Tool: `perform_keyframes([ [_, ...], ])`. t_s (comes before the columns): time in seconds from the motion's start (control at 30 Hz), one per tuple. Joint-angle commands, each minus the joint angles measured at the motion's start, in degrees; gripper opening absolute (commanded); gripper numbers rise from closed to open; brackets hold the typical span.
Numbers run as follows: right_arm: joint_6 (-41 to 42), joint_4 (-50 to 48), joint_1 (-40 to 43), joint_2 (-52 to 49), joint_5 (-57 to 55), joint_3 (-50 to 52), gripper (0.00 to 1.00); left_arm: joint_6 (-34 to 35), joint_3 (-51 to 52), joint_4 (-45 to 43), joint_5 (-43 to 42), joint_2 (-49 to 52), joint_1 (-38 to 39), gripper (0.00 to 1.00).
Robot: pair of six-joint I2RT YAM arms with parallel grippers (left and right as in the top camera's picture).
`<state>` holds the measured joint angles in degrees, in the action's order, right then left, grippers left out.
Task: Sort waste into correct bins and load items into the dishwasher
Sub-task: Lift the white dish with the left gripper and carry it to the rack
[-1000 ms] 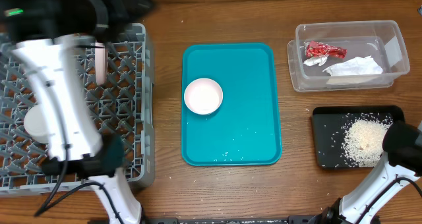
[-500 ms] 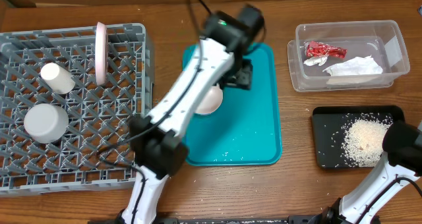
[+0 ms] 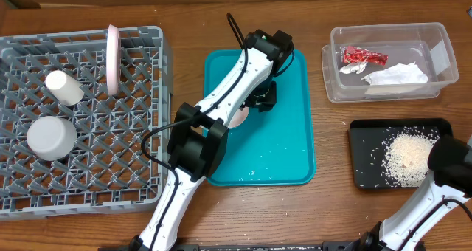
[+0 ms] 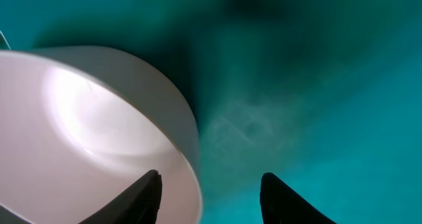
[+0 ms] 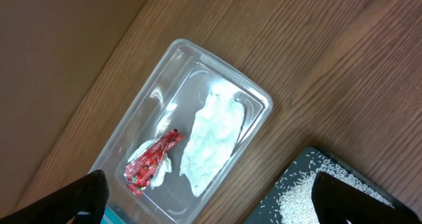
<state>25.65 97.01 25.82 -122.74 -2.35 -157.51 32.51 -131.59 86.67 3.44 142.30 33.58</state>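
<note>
Arm (image 3: 234,88) over bowl (image 4: 99,132) on teal tray (image 3: 286,151)

Overhead straight down; left wrist close on teal tray (image 4: 316,85); right wrist high over tub (image 5: 165,95).

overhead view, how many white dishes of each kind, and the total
plate: 1
cup: 1
bowls: 2, one in the grey dish rack, one on the teal tray
total: 4
</note>
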Motion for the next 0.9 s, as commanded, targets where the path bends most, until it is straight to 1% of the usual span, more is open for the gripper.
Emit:
perform_keyframes([
  [0.0, -0.20, -0.24, 0.07, 1.11, -0.15, -1.09, 1.00, -0.39, 1.22, -1.14, 1.01, 1.36, -0.57, 0.49],
  [0.1, -0.20, -0.24, 0.07, 1.11, -0.15, -1.09, 1.00, -0.35, 1.64, -1.70, 1.01, 1.38, -0.50, 0.37],
  [0.17, -0.20, -0.24, 0.07, 1.11, -0.13, -1.09, 1.00, -0.35, 1.64, -1.70, 1.05, 1.38, -0.52, 0.24],
  [0.2, -0.20, -0.24, 0.07, 1.11, -0.15, -1.09, 1.00, -0.35, 1.64, -1.88, 1.05, 1.38, -0.52, 0.15],
  [0.27, -0.20, -0.24, 0.07, 1.11, -0.15, -1.09, 1.00, -0.35, 1.64, -1.97, 1.18, 1.38, -0.63, 0.04],
  [0.4, -0.20, -0.22, 0.07, 1.11, -0.15, -1.09, 1.00, -0.68, 1.42, -1.38, 1.20, 1.31, -0.61, 0.04],
  [0.5, -0.20, -0.22, 0.07, 1.11, -0.13, -1.09, 1.00, -1.66, -1.97, 2.05, 1.11, 1.07, -0.68, 0.04],
  [0.53, -0.20, -0.24, 0.07, 1.11, -0.15, -1.09, 1.00, -1.66, -4.46, 4.17, 1.25, 0.92, -0.85, 0.04],
  [0.57, -0.20, -0.24, 0.07, 1.11, -0.15, -1.09, 1.00, -1.64, -9.97, 8.11, 1.25, 0.37, -1.29, 0.04],
  [0.6, -0.20, -0.24, 0.07, 1.11, -0.15, -1.09, 1.00, -1.64, -13.29, 10.14, 1.33, -0.24, -1.60, 0.04],
  [0.63, -0.20, -0.24, 0.07, 1.11, -0.15, -1.09, 1.00, -3.21, -16.02, 10.19, 0.90, -0.94, -2.01, 0.04],
  [0.67, -0.20, -0.22, 0.07, 1.11, -0.15, -1.09, 1.00, -4.24, -17.73, 10.16, 0.07, -2.27, -2.36, 0.04],
  [0.73, -0.20, -0.24, 0.07, 1.11, -0.15, -1.09, 1.00, -4.00, -20.63, 10.16, 0.07, -5.44, -3.48, 0.04],
  [0.87, -0.20, -0.24, 0.07, 1.11, -0.15, -1.09, 1.00, -5.11, -21.75, 10.16, -0.13, -12.44, -7.06, 0.04],
])
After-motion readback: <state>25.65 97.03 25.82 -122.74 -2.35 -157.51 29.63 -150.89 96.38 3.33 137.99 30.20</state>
